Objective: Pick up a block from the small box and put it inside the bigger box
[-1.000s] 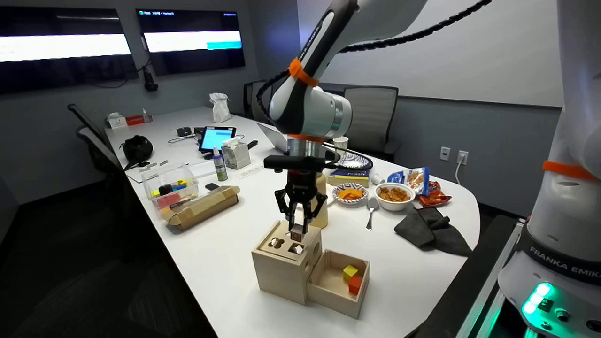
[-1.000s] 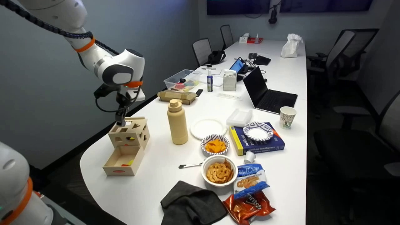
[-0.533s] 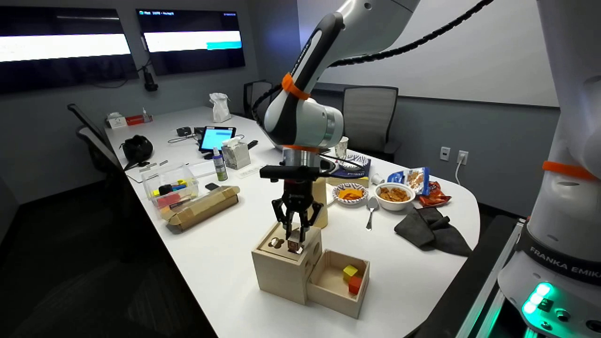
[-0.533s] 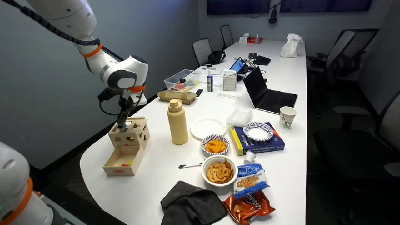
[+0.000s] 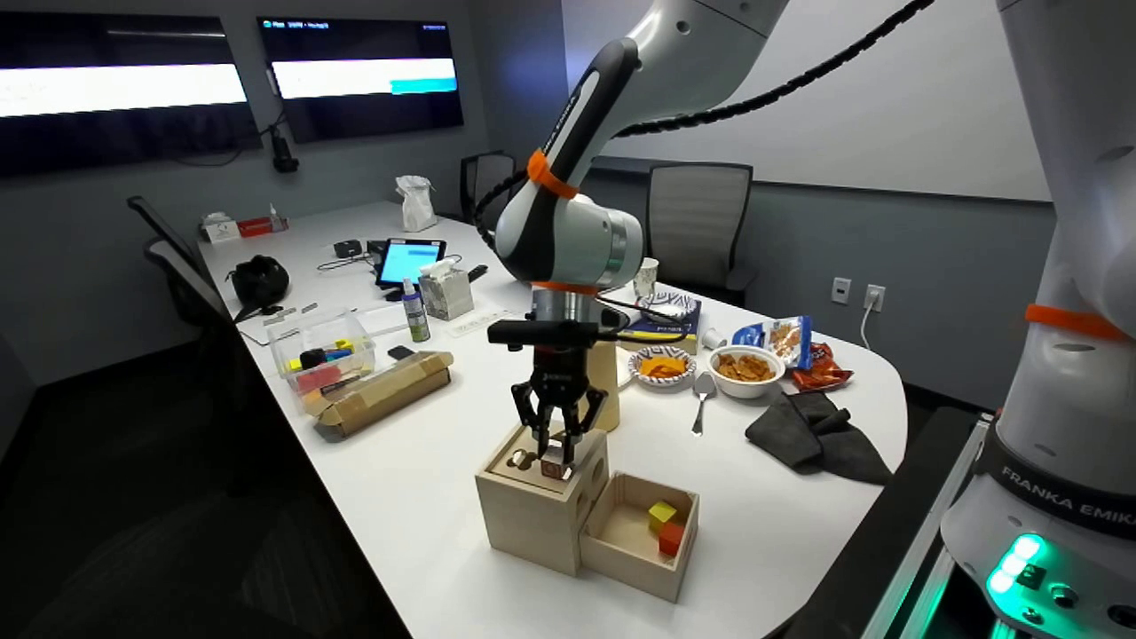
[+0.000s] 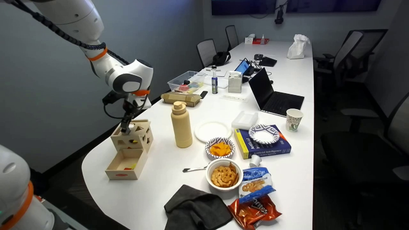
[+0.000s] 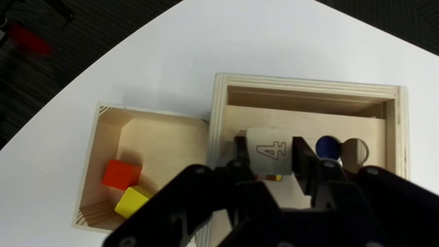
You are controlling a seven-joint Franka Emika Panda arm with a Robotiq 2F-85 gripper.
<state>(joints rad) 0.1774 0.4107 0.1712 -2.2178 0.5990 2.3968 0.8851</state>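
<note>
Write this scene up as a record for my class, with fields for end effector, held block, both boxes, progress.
End effector: shut on the held block, over the bigger box
Held block: pale, marked 4; whether it dips inside is unclear
Small box: red block and yellow block inside
Bigger box: blue thing visible through its top
Progress: block not yet released

Place: an office meeting room, by its furnishings
Table: one long white conference table (image 6: 297,179) with a rounded end
Seating: mesh-back office chairs (image 5: 701,222) along both sides
Mounted: two lit wall-mounted screens (image 5: 362,114), side by side; a large white board (image 5: 932,106), power outlets (image 5: 875,298) below
Underfoot: dark carpet (image 7: 103,24)
Desk gear: open laptop (image 6: 281,102), tablet (image 5: 411,264), tissue box (image 5: 446,295), textbook (image 6: 271,149) titled "Artificial Intelligence"
</note>
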